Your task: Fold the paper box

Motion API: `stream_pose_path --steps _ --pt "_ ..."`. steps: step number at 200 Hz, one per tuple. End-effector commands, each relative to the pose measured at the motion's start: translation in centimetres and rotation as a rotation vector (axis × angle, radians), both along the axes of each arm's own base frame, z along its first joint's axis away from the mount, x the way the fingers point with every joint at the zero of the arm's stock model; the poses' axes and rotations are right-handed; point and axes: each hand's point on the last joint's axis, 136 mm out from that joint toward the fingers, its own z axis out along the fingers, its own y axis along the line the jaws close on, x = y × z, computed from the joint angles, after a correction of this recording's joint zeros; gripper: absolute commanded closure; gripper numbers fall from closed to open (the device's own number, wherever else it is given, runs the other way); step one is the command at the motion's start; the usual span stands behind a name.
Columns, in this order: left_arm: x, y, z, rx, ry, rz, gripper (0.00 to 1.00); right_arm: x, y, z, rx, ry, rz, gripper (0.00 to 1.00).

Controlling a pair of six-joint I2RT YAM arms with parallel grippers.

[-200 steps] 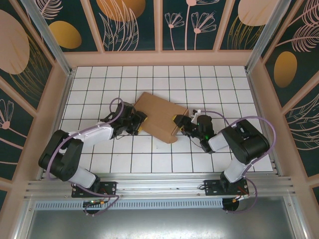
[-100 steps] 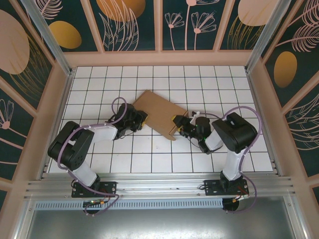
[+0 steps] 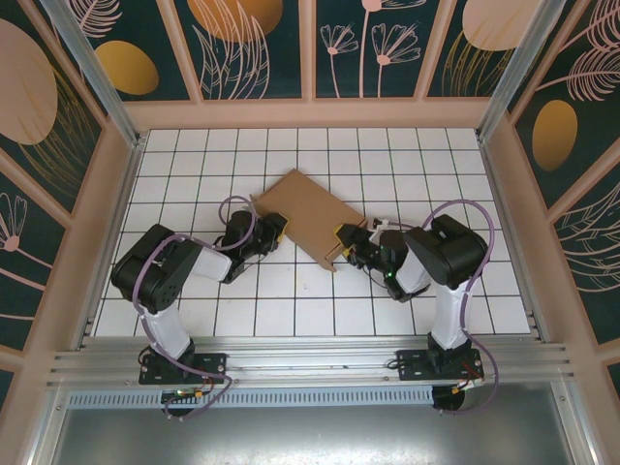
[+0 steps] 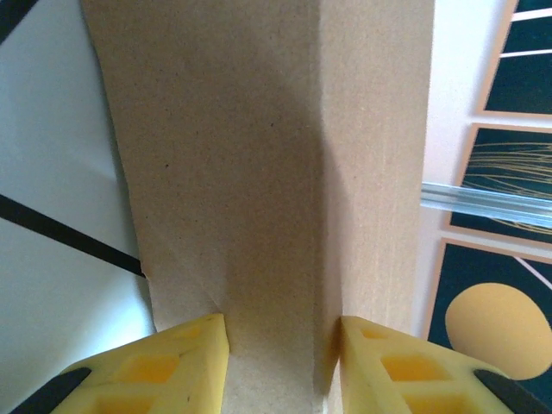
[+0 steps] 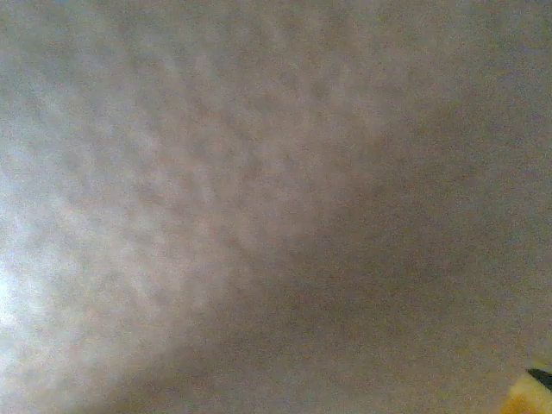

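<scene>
Top external: white gridded table point(image 3: 407, 160), walled by dark teal leaf-print panels point(image 3: 257, 58). Brown paper box point(image 3: 308, 213) near table centre, askew to the grid. Left gripper point(image 3: 272, 232) pinching its left edge between yellow fingers point(image 4: 177, 366); right gripper point(image 3: 346, 244) at right edge, finger state impossible to tell.

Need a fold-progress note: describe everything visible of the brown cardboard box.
The plain brown cardboard box is unprinted and matte, a low flattish piece lying askew on the white tiled table. A crease shows in the left wrist view. The left gripper has its yellow jaws astride the box's left edge; the right gripper meets its near right corner.
</scene>
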Motion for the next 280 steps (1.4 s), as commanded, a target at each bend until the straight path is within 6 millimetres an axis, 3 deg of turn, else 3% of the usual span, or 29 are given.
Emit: stream_pose_path --steps 1,27,54,83,125,142,170,197,216,228,244,264,280 --pt "-0.6 -2.7 3.0 -0.144 -0.122 -0.101 0.63 -6.3 4.8 -0.7 0.045 0.088 0.331 0.74" --pt "-0.9 -2.9 3.6 -0.203 -0.154 -0.114 0.62 -6.2 4.8 -0.6 0.054 0.088 0.329 0.74" --pt "-1.5 -2.6 4.3 -0.175 -0.150 -0.120 0.58 -5.7 3.6 -0.3 0.045 0.090 0.274 0.77" --pt "-2.0 -1.1 4.3 0.070 -0.106 -0.136 0.53 -4.5 1.1 -0.6 0.033 0.116 0.189 0.84" --pt "-3.9 2.6 5.5 0.388 -0.118 -0.157 0.51 -3.9 -0.4 -0.1 0.068 0.130 0.153 0.88" --pt "-4.2 4.2 7.3 0.503 -0.172 -0.150 0.51 -3.8 -0.9 0.3 0.086 0.125 0.152 0.88" --pt "-3.7 6.0 12.8 0.740 -0.375 -0.186 0.54 -3.7 -1.6 0.8 0.103 0.119 0.158 0.88" --pt "-4.8 4.4 17.4 0.928 -0.673 -0.422 0.60 -3.9 -2.0 1.5 0.135 0.121 0.172 0.88" --pt "-5.3 4.2 18.7 1.051 -0.787 -0.520 0.58 -4.2 -2.0 2.8 0.184 0.110 0.190 0.87" --pt "-5.4 3.9 18.2 1.141 -0.808 -0.573 0.52 -4.3 -2.1 3.6 0.208 0.097 0.198 0.87" --pt "-6.7 1.6 16.4 1.230 -0.861 -0.707 0.44 -4.5 -2.0 4.3 0.220 0.091 0.215 0.86" --pt "-7.0 0.0 13.8 1.405 -0.856 -0.851 0.42 -4.7 -2.0 5.1 0.225 0.082 0.233 0.86" --pt "-7.0 -0.7 14.0 1.468 -0.896 -0.892 0.42 -4.7 -2.0 5.8 0.225 0.066 0.252 0.86"
